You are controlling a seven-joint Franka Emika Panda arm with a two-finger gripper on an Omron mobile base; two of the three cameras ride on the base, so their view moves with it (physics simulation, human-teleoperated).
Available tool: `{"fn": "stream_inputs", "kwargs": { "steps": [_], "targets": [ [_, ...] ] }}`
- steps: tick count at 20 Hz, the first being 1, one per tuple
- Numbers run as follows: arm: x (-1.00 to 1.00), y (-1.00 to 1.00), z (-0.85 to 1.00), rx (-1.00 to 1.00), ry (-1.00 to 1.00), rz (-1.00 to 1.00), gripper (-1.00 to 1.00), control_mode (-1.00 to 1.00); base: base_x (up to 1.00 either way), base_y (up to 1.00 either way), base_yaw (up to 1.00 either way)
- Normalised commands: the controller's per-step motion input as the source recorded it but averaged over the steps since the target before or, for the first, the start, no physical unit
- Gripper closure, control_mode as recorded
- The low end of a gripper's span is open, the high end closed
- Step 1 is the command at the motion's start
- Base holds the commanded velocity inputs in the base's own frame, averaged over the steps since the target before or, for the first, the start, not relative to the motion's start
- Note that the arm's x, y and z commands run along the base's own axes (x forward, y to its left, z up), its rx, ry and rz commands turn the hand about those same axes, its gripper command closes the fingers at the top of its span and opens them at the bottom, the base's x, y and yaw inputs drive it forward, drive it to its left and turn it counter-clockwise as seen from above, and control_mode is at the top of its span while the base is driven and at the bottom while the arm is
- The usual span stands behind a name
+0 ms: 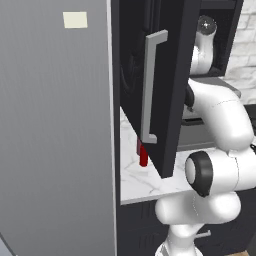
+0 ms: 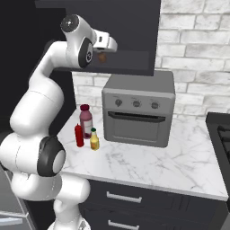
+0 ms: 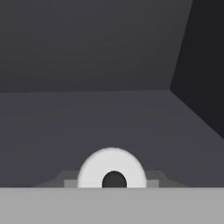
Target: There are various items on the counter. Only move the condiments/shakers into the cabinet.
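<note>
Cabinet [image 1: 170, 75]: door swung open; claw [image 2: 104, 56] up inside it, pinching a small brown item
Tabletop [image 2: 148, 164]: red bottle [image 2: 79, 135], yellow bottle [image 2: 94, 139] stand left of oven [image 2: 137, 112]; apparently left to move

The white marble counter [image 2: 148, 164] looks smooth and veined; the black cabinet door [image 1: 167, 75] is matt, its grey bar handle [image 1: 149, 85] brushed metal.

Flat, even rendered light, soft faint shadows, dim cabinet [image 3: 87, 52] interior, no glare, slightly coarse edges
</note>
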Motion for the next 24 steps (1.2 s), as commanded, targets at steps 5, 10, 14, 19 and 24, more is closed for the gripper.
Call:
{"fn": "stream_inputs", "kwargs": {
  "steps": [5, 10, 14, 19, 24],
  "targets": [
    [0.25, 0.00, -0.16, -0.02, 0.00, 0.00, 1.00, -1.00, 0.00, 0.00, 0.00],
    [0.25, 0.00, -0.09, -0.02, 0.00, 0.00, 1.00, -1.00, 0.00, 0.00, 0.00],
    [0.33, 0.00, -0.07, -0.02, 0.00, 0.00, 1.00, -1.00, 0.00, 0.00, 0.00],
    [0.28, 0.00, -0.06, -0.02, 0.00, 0.00, 1.00, -1.00, 0.00, 0.00, 0.00],
    [0.16, 0.00, -0.08, -0.01, 0.00, 0.00, 1.00, -1.00, 0.00, 0.00, 0.00]
  ]
}}
